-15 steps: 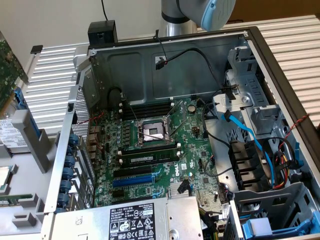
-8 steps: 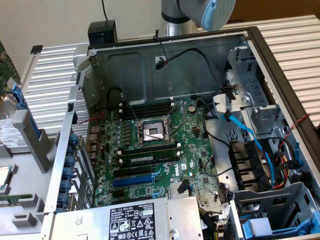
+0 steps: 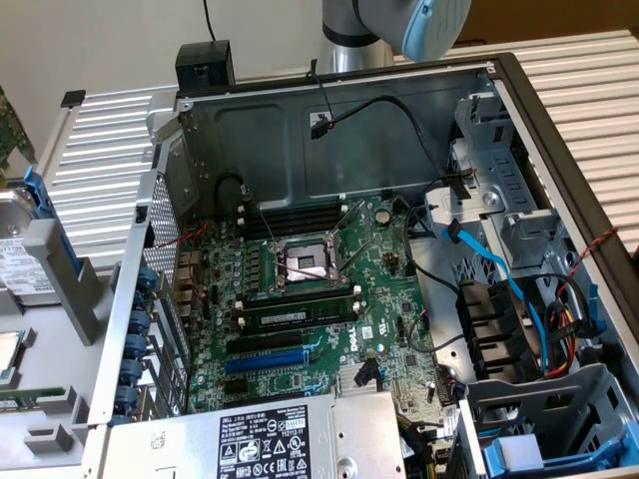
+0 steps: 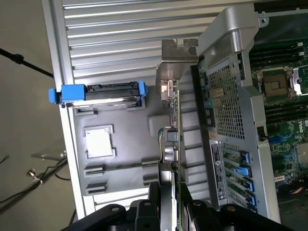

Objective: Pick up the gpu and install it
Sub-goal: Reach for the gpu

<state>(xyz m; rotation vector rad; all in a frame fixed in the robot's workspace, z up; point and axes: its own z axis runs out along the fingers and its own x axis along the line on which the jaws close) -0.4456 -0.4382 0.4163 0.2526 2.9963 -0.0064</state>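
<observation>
The gpu (image 4: 171, 120) is seen edge-on in the wrist view, a thin green board with its silver end bracket (image 4: 177, 53) at the far end. My gripper (image 4: 171, 208) is shut on the card's near end, with one black finger (image 4: 154, 199) on each face. The card hangs outside the open computer case, beside its perforated rear panel (image 4: 226, 110) and over a grey tray (image 4: 120, 149). A green board corner (image 3: 10, 130) shows at the exterior view's left edge. The arm's grey and blue joint (image 3: 409, 25) is above the case.
The case lies open with the green motherboard (image 3: 329, 299) inside. On it are an empty CPU socket (image 3: 308, 261), dark memory sticks (image 3: 295, 215) and black and blue expansion slots (image 3: 265, 357). The power supply (image 3: 260, 439) sits at the front, drive cages and cables (image 3: 519, 299) at the exterior view's right. A hard drive with blue clips (image 4: 98, 94) rests on the tray.
</observation>
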